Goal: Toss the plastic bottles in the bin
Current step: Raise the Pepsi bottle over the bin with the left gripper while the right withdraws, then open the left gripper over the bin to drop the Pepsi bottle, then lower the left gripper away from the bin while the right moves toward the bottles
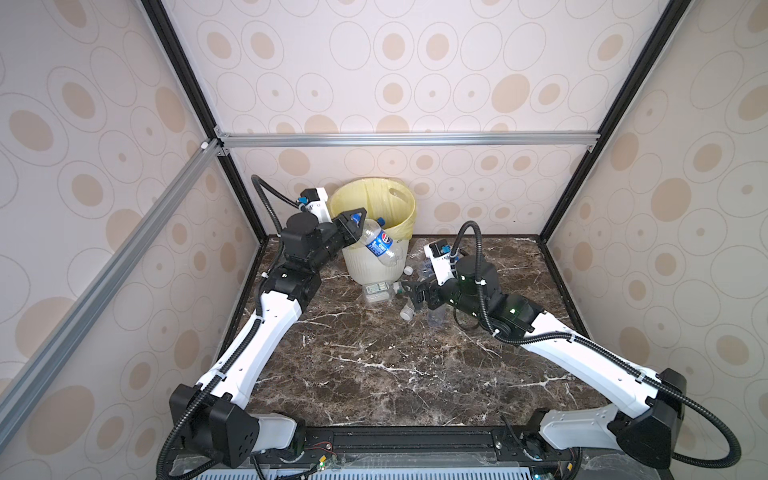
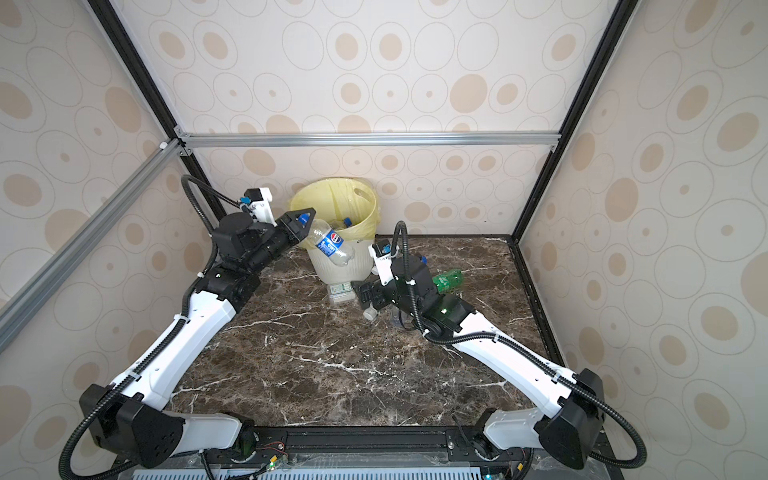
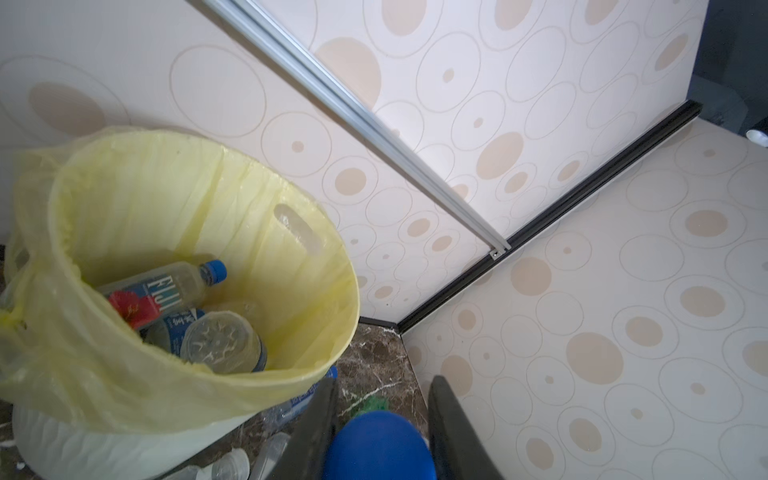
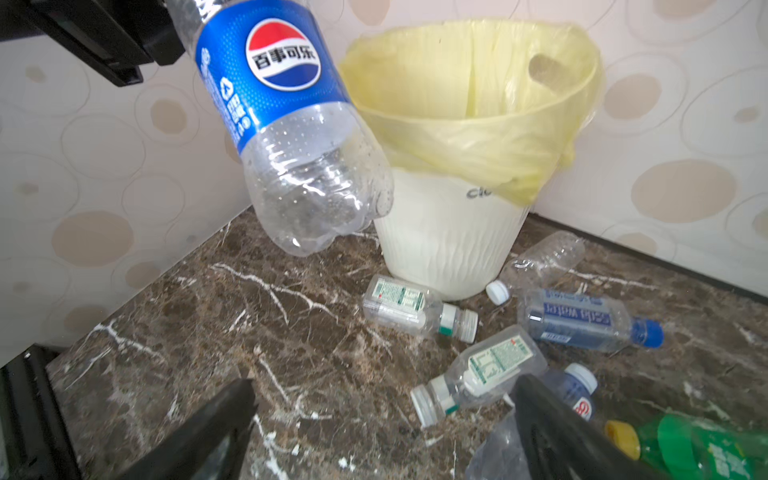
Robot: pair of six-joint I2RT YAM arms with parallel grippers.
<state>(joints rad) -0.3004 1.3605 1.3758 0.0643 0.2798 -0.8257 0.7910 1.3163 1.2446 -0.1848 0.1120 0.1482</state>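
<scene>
The left end effector (image 1: 356,220) pinches the cap of the Pepsi bottle (image 1: 380,244), which in both top views slants lower right, base outside the bin (image 1: 366,271).

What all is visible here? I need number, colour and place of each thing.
Pepsi bottle: one, clear, blue label, hanging outside the bin.
bin: one, cream, yellow bag, at the table's back.
bottles in the bin: at least two, clear, blue labels.
bottles on the table: at least six, mostly clear, one green, beside the bin.
table: one, dark brown marble.
walls: three, cream, round the table.
left gripper: one, black, shut on the Pepsi bottle's blue cap.
right gripper: one, black, open, low above the table.
</scene>
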